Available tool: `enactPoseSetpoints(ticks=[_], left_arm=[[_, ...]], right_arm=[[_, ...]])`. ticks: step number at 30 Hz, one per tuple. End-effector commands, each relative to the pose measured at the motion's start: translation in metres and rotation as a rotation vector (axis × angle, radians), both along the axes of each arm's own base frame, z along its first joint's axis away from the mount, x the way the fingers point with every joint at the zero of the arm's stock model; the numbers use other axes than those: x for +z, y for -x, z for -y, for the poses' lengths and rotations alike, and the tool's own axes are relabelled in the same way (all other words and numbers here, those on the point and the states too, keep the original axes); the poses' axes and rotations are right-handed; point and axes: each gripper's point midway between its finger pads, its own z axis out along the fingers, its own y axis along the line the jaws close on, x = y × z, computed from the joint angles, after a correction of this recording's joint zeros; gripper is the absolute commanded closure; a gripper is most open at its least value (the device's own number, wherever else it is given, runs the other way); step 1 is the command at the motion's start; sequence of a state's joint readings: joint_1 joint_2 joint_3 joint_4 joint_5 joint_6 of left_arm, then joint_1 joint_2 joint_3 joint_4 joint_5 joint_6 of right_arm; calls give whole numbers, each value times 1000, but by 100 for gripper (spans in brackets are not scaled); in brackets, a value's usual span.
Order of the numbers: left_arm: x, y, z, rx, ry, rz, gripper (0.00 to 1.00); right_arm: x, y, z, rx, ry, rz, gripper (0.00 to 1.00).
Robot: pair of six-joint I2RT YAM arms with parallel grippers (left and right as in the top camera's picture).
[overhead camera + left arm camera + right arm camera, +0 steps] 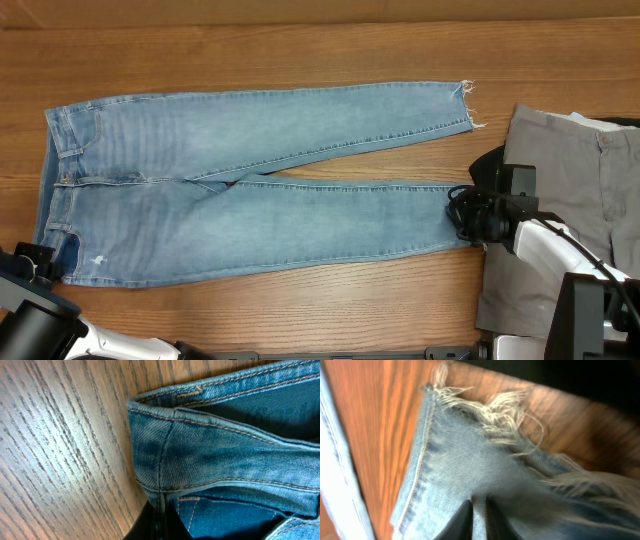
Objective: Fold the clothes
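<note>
So the light-blue denim jeans (250, 190) are flat on the wood-grain table (300, 50), legs in a narrow V. The right gripper (465, 215) is opening at the lower leg's stringy frayed hem (510, 410). The left gripper (40, 262) is at the orange-stitched waistband corner (165, 445), can't tell its grip. Smooth grey trousers (590, 180) lie just beside.

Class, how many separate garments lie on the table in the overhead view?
2. The light-blue jeans lie spread flat across the middle. The grey trousers lie at the right edge, partly covered by the right arm. More may be hidden beneath that arm.
</note>
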State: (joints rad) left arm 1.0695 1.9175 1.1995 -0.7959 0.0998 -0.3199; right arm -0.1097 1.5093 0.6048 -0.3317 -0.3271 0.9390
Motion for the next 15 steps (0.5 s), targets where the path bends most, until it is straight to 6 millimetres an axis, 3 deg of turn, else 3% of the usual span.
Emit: enactPoseSetpoints(ticks=[1,5,7,12,15], left_arm=[[0,-8,-1,12,26,44,96],[0,-8,-1,12,26,44,96],[0,-8,-1,12,27,45,96],[0,-9,-1,12,28,49,96],[0,-9,0,11,29,51,96]], right_arm=[[31,-18,-9,115,-13,69,71],[57,-6,-6,155,17,11,62],[60,9,-2,142,40,-53,61],[39,65,25,26,172,-323,61],[25,77,33,13,220,-365,61]])
